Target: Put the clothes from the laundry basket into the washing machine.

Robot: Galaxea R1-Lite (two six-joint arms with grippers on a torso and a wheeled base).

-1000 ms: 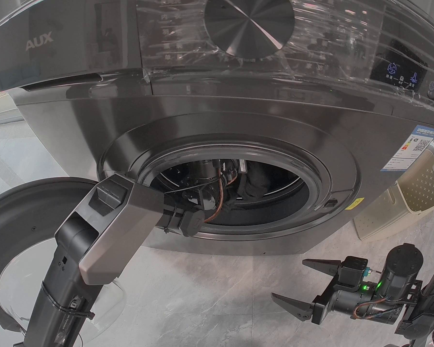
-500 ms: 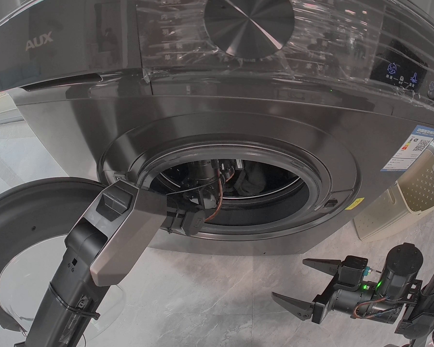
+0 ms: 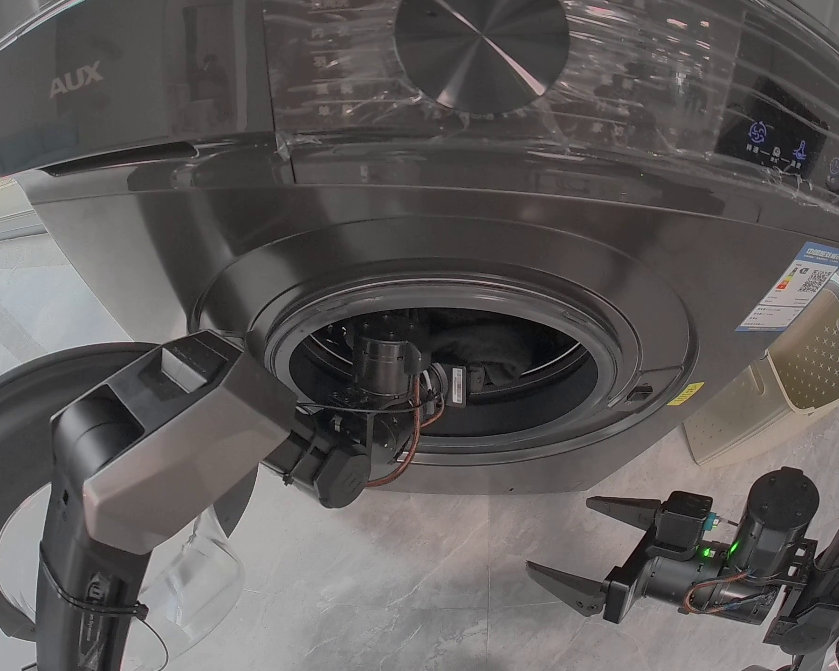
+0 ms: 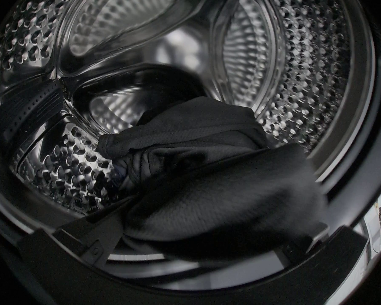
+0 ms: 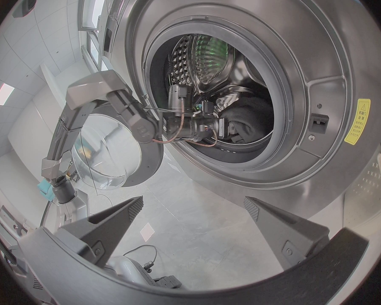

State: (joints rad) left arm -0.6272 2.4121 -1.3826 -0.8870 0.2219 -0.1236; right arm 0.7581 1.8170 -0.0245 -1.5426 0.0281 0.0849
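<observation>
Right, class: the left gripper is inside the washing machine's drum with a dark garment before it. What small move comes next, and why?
Probably draw the left gripper straight back out through the door opening. Its jaws stand wide apart, and the dark garment already lies inside the drum, so the drop looks done.

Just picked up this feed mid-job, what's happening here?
The left gripper is inside the drum of the washing machine, jaws open, with a dark garment lying in the drum right before it. The right gripper hangs open and empty above the floor. The laundry basket stands to the machine's right.
</observation>
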